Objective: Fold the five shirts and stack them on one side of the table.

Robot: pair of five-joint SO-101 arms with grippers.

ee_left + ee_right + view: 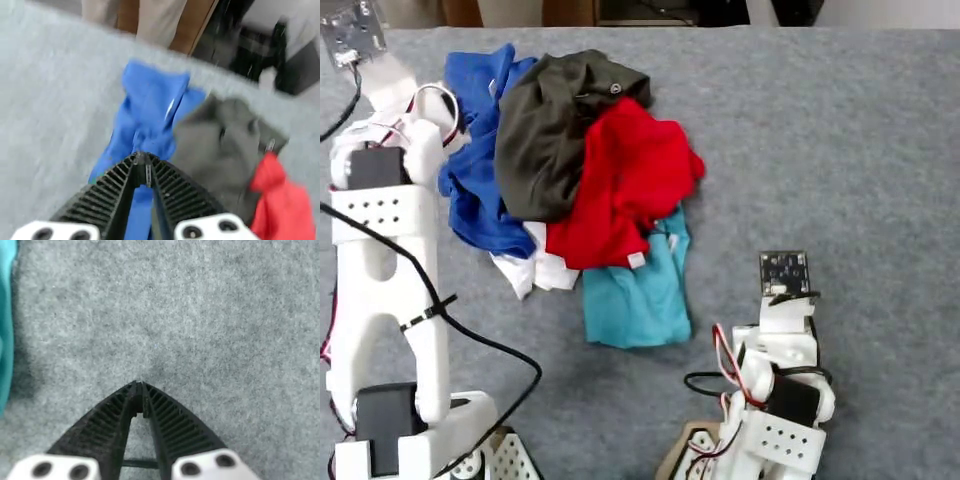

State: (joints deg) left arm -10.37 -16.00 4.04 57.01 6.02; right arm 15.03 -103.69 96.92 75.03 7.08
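A heap of shirts lies on the grey table (840,150): a blue shirt (470,190) at its left, a dark olive shirt (545,130) on top, a red shirt (630,180) in the middle, a white shirt (535,270) poking out underneath, and a teal shirt (635,290) nearest the arms. My left gripper (143,159) is at the heap's left edge (438,112), shut on nothing above the blue shirt (150,110). Beyond it lie the olive shirt (220,140) and the red shirt (280,205). My right gripper (140,385) is shut and holds nothing over bare felt, right of the teal shirt (5,330).
The right arm (785,340) stands near the front edge, right of the heap. The left arm (380,250) runs along the table's left side with a black cable (470,335) trailing from it. Bare felt covers the right half of the table.
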